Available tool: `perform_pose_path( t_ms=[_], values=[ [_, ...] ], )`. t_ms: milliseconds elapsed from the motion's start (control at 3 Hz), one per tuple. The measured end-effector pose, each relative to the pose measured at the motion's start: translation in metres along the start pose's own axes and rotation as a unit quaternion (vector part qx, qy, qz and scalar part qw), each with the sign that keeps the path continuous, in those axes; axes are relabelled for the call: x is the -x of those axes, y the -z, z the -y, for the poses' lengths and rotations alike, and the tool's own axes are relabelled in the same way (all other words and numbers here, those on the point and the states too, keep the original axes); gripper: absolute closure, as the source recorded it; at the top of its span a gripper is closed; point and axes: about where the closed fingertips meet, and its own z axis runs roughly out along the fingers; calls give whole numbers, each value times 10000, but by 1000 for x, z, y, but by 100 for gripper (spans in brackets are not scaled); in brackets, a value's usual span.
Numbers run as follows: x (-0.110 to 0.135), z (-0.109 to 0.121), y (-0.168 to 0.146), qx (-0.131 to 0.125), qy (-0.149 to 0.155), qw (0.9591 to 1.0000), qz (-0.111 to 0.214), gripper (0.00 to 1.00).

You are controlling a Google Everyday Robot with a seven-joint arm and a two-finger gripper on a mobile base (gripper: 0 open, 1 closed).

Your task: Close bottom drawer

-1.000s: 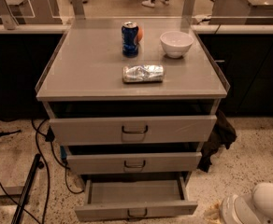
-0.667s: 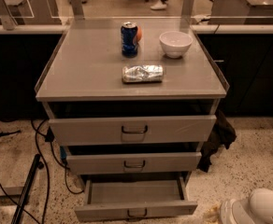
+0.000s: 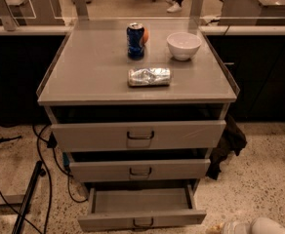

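The bottom drawer (image 3: 141, 217) of the grey metal cabinet (image 3: 108, 82) is pulled well out, and its empty inside (image 3: 140, 200) shows. Its small dark loop handle (image 3: 143, 223) sits on the front panel near the frame's lower edge. The mid-sized drawer (image 3: 139, 170) and the widest top drawer (image 3: 138, 135) each stand out a little. My gripper (image 3: 219, 227) shows only as a pale tip at the bottom edge, right of the bottom drawer's front corner. The white arm (image 3: 267, 226) lies behind it.
On the cabinet top stand a blue soda can (image 3: 135, 41), a white bowl (image 3: 183, 45) and a crushed silver packet (image 3: 149, 76). Black cables (image 3: 40, 150) and a dark pole (image 3: 28, 199) lie on the floor at left. A dark cloth (image 3: 228, 143) hangs at the cabinet's right side.
The white arm at the lower right has sunk toward the bottom edge, so less of it shows. The drawers have not moved.
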Motion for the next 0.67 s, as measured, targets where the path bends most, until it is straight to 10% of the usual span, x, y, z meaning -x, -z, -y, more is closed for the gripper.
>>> perform_pose_path(
  t_ms=[333,667],
  values=[
    [-21,-4,-77,64,-68,9986,524,100],
    [-19,-8,-77,91,-70,9986,524,100]
  ],
)
